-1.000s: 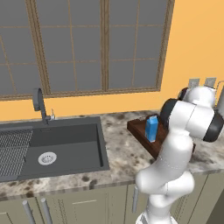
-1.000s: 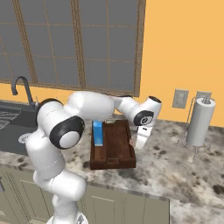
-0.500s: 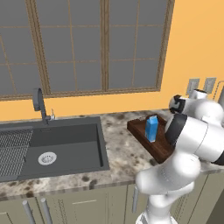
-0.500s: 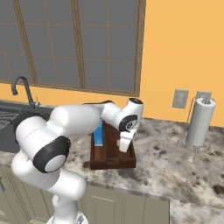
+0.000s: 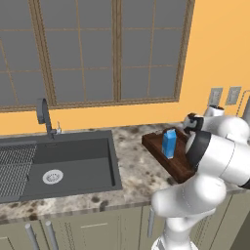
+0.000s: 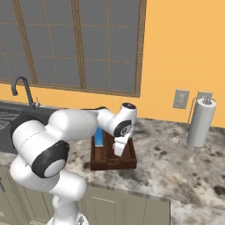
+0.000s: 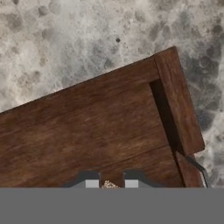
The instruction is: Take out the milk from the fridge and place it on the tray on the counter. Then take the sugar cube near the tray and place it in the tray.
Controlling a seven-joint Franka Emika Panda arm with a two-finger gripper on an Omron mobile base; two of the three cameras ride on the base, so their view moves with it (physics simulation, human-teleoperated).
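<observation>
The milk (image 5: 169,143) (image 6: 99,137), a blue carton, stands upright on the left side of the dark brown wooden tray (image 5: 158,149) (image 6: 113,165) (image 7: 100,127) on the counter (image 6: 176,162). My gripper (image 6: 118,150) (image 7: 109,184) hangs just above the tray's floor, near its right rim and to the right of the milk. It is shut on the sugar cube (image 7: 109,185), a tiny pale speckled piece showing between the two fingertips. The fridge is out of view.
A dark sink (image 5: 63,163) with a faucet (image 5: 44,114) lies left of the tray. A paper towel roll (image 6: 201,123) on a stand rises at the right by the wall outlets (image 6: 180,99). Speckled counter (image 7: 65,48) surrounds the tray.
The arm has swung left and nearer, carrying my gripper from the tray's right edge to over the tray's floor. The milk has not moved.
</observation>
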